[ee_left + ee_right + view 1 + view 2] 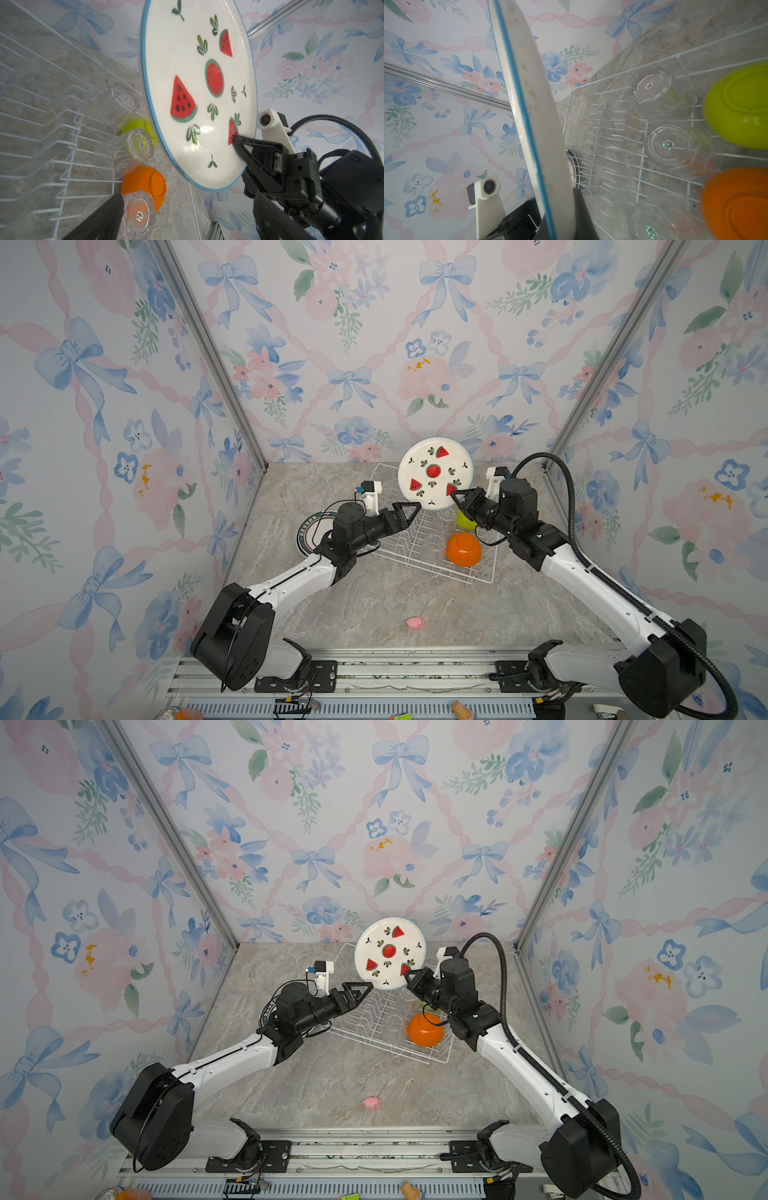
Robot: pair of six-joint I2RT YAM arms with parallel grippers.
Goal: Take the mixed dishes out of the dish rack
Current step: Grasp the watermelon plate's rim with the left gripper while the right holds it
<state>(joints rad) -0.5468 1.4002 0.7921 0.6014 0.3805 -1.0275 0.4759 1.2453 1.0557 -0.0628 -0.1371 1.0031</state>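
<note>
Plate [435,472]: round, white, blue-edged, with watermelon prints; raised on edge above the rear of the dish rack [432,543], printed face towards the top views and the left wrist camera [199,93].
Right gripper [456,495]: clamped on the plate's lower right rim; one finger lies across the printed face [236,141], the other is hidden behind the plate.
Left gripper [413,508]: jaws spread wide and holding nothing; its tip stands just beside the plate's lower left rim in both top views. Contact cannot be told.
Dish rack: white wire, set at an angle on the marble-pattern table [374,605]; the rows of prongs on its left side hold nothing.
Orange bowl [463,549]: upside down in the rack's near right corner.
Lime-green bowl [737,106]: upside down in the rack, behind the orange bowl, partly hidden under the right gripper in a top view.
Clear glasses: three, base up, in a row beside the bowls [654,89] [675,145] [658,220].
Dark-rimmed plate [309,531]: flat on the table left of the rack, mostly hidden by the left arm.
Pink toy [414,622]: on the table, well apart from the rack, towards the front.
</note>
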